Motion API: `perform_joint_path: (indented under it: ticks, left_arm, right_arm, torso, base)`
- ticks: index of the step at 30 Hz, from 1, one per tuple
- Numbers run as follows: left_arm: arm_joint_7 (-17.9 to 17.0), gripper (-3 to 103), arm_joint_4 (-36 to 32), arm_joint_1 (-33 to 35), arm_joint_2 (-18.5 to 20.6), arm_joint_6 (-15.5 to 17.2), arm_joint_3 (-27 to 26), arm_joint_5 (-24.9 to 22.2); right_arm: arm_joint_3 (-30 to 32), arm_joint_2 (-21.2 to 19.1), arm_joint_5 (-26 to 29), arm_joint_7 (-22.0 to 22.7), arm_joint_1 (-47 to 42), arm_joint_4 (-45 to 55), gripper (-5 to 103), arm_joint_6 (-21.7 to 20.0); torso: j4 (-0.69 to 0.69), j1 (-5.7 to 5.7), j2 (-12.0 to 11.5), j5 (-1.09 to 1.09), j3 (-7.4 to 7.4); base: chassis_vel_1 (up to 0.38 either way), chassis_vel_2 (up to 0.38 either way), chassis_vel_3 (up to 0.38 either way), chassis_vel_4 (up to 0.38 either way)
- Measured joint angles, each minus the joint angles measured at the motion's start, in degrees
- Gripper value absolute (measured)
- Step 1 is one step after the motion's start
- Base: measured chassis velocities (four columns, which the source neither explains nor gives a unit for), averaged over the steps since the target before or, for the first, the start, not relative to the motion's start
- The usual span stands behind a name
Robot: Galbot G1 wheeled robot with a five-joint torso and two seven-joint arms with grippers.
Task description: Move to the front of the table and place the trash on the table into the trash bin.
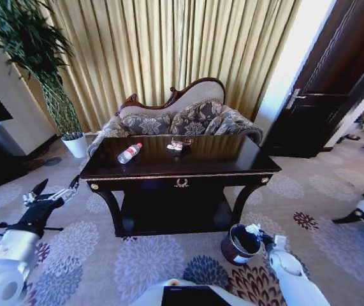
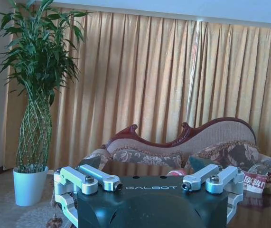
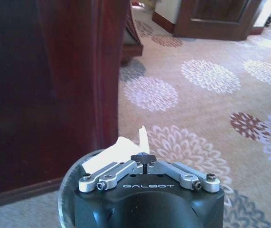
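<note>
Over the trash bin (image 1: 240, 244), right gripper (image 1: 253, 230) jaws pinching crumpled paper (image 3: 118, 149); left gripper (image 1: 55, 189) jaws wide.

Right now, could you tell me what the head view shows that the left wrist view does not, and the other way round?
Only the head view shows the whole table, the right gripper over the trash bin on the carpet by the table's right leg, and the door.

Only the left wrist view shows the left gripper open from behind, and the top of the plant.

Both show the bottle, the wrapper, the sofa, the curtain and the white pot.
</note>
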Motion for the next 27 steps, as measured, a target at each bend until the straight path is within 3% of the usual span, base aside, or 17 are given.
perform_joint_path:
  ticks: [8, 9, 11, 12, 16, 18, 21, 27]
  left_arm:
    - [0.20, 100, 0.00, 0.28, -0.16, -0.06, -0.20, 0.08]
    - [0.38, 100, 0.00, 0.43, -0.24, -0.09, -0.20, 0.14]
    - [0.49, 100, 0.00, 0.49, -0.28, -0.11, -0.20, 0.18]
    - [0.57, 100, 0.00, 0.51, -0.32, -0.13, -0.20, 0.20]
    - [0.58, 100, 0.00, 0.44, -0.34, -0.13, -0.12, 0.26]
    - [0.58, 100, 0.00, 0.30, -0.38, -0.14, 0.00, 0.28]
    - [0.58, 100, 0.00, 0.26, -0.38, -0.14, 0.04, 0.29]
    - [0.56, 100, 0.00, 0.19, -0.34, -0.14, 0.00, 0.29]
  right_arm:
    - [-0.69, 0.71, -2.44, 0.61, 0.60, -0.98, 0, -0.02]
    - [-0.79, 0.92, -2.67, 0.68, 0.45, -0.71, 11, -0.03]
    - [-0.81, 1.04, -2.70, 0.70, 0.34, -0.47, 11, -0.03]
    - [-0.81, 1.16, -2.70, 0.74, 0.16, -0.14, 21, 0.09]
    - [-0.85, 1.18, -2.67, 0.75, -0.05, 0.09, 32, 0.54]
    - [-0.85, 1.12, -2.54, 0.75, -0.16, 0.25, 43, 0.72]
    - [-0.84, 1.06, -2.47, 0.73, -0.27, 0.42, 49, 0.75]
    - [-0.77, 1.07, -2.33, 0.45, -0.64, 1.25, 76, 0.75]
  torso:
    - [0.00, 0.00, 0.00, -0.01, 0.00]
    - [-0.01, 0.00, 0.00, -0.01, 0.00]
    - [-0.01, 0.00, 0.00, 0.00, 0.00]
    - [0.00, -0.01, 0.00, 0.00, 0.00]
    - [-0.01, -0.01, 0.00, 0.00, -0.01]
    - [0.00, -0.01, 0.00, -0.01, -0.01]
    - [-0.01, -0.01, 0.00, -0.01, -0.01]
    - [-0.01, -0.01, 0.00, -0.01, -0.01]
  base:
    - [0.000, 0.000, 0.000, 0.000]
    - [0.000, 0.000, 0.000, 0.000]
    - [0.000, 0.000, 0.000, 0.000]
    - [0.000, 0.000, 0.000, 0.000]
    - [0.000, 0.000, 0.000, 0.000]
    - [0.000, 0.000, 0.000, 0.000]
    - [0.000, 0.000, 0.000, 0.000]
    - [0.000, 0.000, 0.000, 0.000]
